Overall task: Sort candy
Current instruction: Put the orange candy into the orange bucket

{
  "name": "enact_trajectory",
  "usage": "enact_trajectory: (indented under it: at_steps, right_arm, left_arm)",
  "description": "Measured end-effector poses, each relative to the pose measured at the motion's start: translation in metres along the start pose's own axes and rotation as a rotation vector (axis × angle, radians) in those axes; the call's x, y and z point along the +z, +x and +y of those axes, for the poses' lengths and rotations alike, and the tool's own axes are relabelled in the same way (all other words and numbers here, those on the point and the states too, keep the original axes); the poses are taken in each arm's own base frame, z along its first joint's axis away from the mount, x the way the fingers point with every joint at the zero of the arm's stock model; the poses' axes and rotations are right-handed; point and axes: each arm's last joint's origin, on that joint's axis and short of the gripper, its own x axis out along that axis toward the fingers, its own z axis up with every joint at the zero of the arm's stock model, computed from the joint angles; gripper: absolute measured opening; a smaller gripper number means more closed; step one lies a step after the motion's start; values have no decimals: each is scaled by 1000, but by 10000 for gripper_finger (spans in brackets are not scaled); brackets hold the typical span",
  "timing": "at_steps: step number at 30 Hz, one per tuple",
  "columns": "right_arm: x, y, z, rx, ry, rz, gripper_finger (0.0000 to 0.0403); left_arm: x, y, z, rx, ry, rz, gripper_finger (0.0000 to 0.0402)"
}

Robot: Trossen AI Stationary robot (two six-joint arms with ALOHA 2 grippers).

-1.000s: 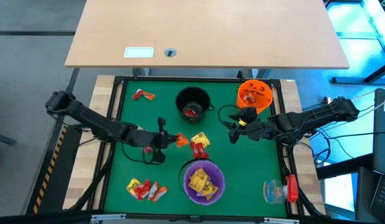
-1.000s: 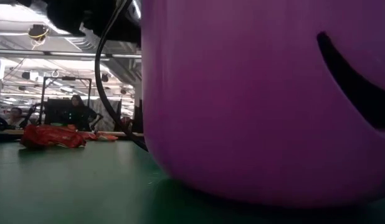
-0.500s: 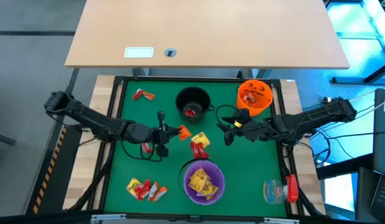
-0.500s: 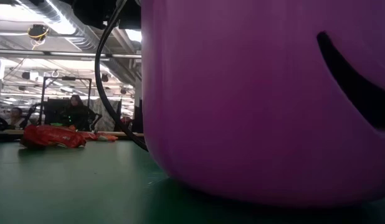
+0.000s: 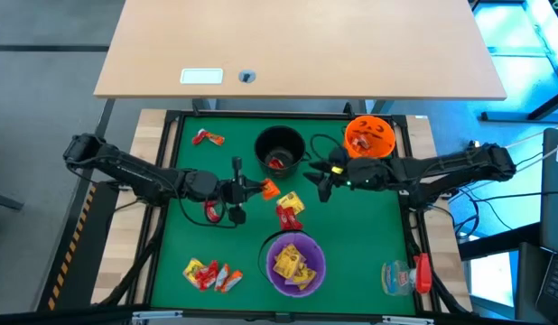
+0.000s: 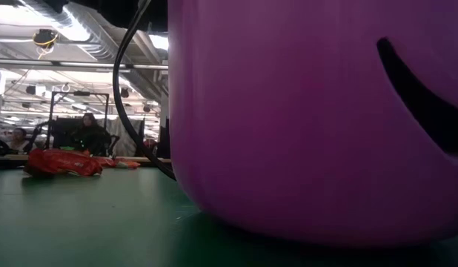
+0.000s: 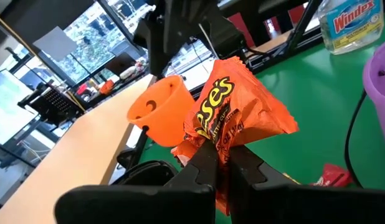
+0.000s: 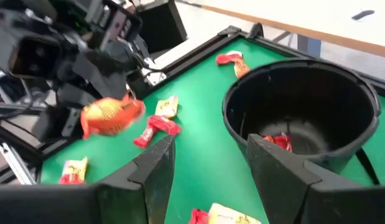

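Observation:
My left gripper (image 5: 258,189) (image 7: 222,158) is shut on an orange candy (image 5: 268,190) (image 8: 111,115), just near of the black bowl (image 5: 280,149). My right gripper (image 5: 317,185) (image 8: 208,168) hangs open to the right of the black bowl (image 8: 304,106), which has a red candy (image 8: 280,142) inside. The orange bowl (image 5: 369,137) holds candy, and the purple bowl (image 5: 295,262) (image 6: 318,111) holds yellow candy. Loose candy lies flat on the green mat: a yellow and red group (image 5: 291,208), one piece (image 5: 207,138) far left, and several pieces (image 5: 211,273) near left. My left gripper pinches the orange candy by the lower edge of its wrapper (image 7: 218,144) between its two fingers (image 7: 202,165). The fingers reach level from the table's left. The candy is lifted clear of the mat and sticks out beyond the fingertips, crumpled.
A clear spray bottle with a red part (image 5: 405,275) (image 7: 348,25) lies at the mat's near right corner. A wooden table (image 5: 297,45) stands beyond the far edge. A black handle (image 6: 133,96) hangs beside the purple bowl. There is bare mat between the bowls and the left edge.
My left gripper has carried the orange candy toward the far edge and the right, closer to the black bowl. My right gripper has moved toward the table's left and far edge, also closer to the black bowl.

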Motion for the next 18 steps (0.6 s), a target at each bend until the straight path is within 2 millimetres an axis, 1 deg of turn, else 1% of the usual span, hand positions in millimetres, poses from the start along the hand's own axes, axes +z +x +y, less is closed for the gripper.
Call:
enact_trajectory:
  at_steps: [10,13,18]
  right_arm:
    - [8,1,3,56,11,-63,198]
    - [10,2,6,103,15,-78,198]
    - [9,14,11,180,-16,-112,198]
  left_arm:
    - [2,3,9,7,-29,-54,0]
    - [1,4,12,22,-36,-59,0]
    - [0,5,16,36,-39,-56,0]
